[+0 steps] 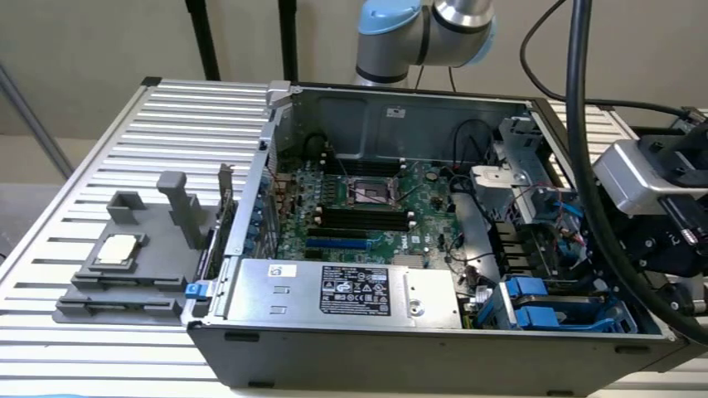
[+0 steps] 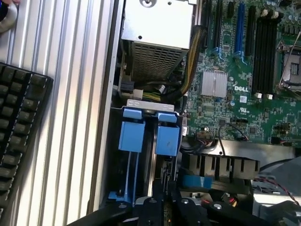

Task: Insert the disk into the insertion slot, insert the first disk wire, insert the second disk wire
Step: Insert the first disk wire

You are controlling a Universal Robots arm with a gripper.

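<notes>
— How's our claw (image 2: 171,201)?
— Closed right up; we can't tell if it grips anything. It hangs just by the slot (image 2: 131,136), blue tabs showing.
— And the slot?
— In the case (image 1: 366,356) corner, beside the power supply (image 1: 332,290). The disk we cannot make out.
</notes>
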